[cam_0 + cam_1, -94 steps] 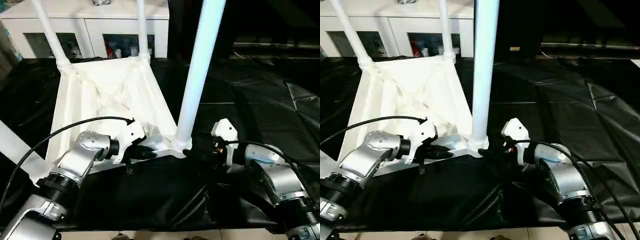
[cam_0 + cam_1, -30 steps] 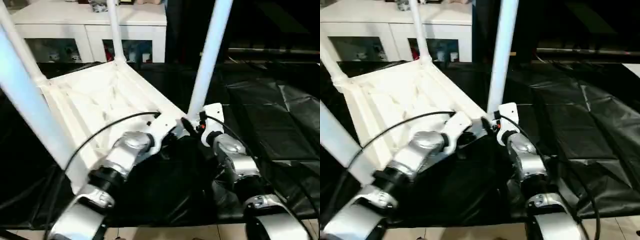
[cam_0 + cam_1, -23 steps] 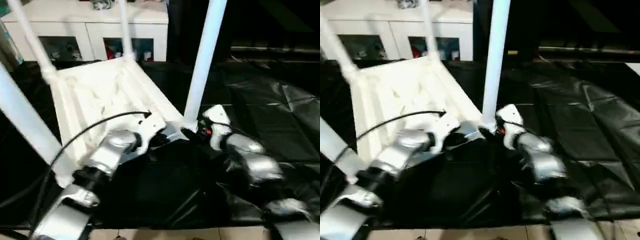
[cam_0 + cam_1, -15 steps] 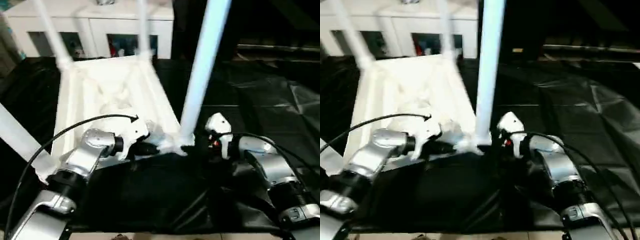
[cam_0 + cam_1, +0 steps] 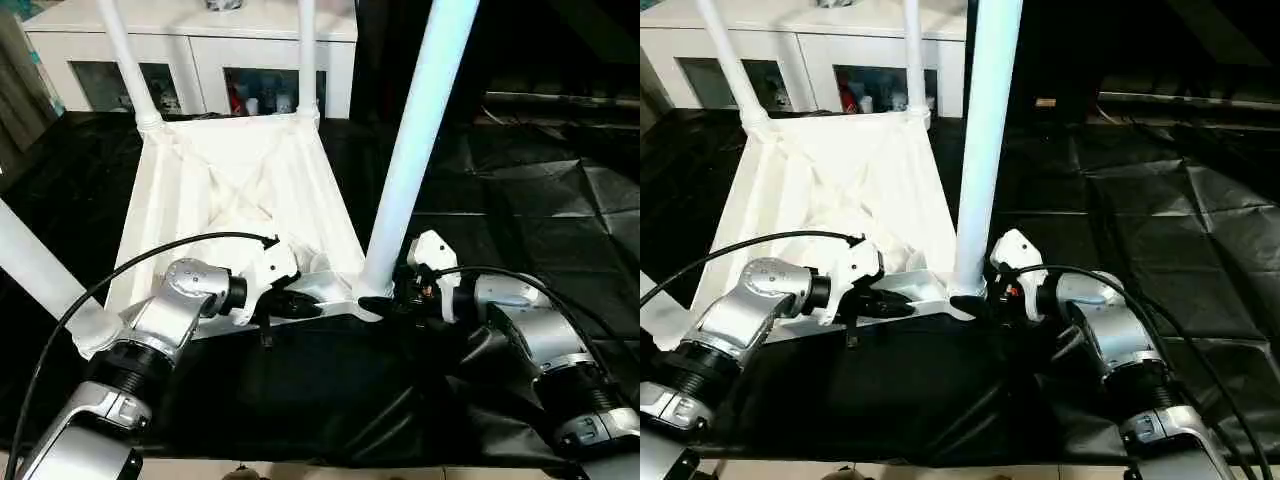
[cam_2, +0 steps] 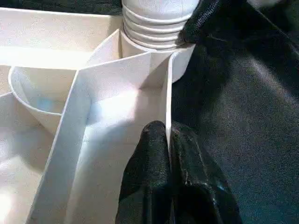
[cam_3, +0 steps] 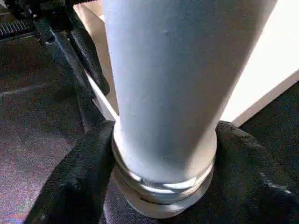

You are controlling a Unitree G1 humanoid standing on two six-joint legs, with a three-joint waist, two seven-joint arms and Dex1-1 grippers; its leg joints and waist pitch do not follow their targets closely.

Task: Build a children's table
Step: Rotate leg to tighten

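Children's table [image 5: 235,190]: white plastic, lying inverted on black sheeting [image 5: 520,200], ribbed underside up, four legs standing in the corner sockets.

Near-right leg [image 5: 415,150]: long axis rises straight up out of its socket, square across the line of the right gripper's fingers. Its ribbed base sits directly between those fingers, one finger on each side of the collar.

Right gripper [image 7: 161,186]: jaws spread wide around the leg base, both pads [image 7: 79,182] close against the collar; whether they press it or merely flank it cannot be told. Nearer arm to this leg.

Left gripper [image 6: 169,154]: jaws pinched shut on the thin upright rim wall [image 6: 167,107] of the tabletop, the wall passing edge-on between the two fingers. The same leg socket stands just beyond the fingertips, farther along that wall.

Judgement: any seating or turning of this leg falls to the right gripper, acting about the leg's upright axis, with the left gripper steadying the top

White cabinet [image 5: 200,50]: behind the table, well apart from both grippers
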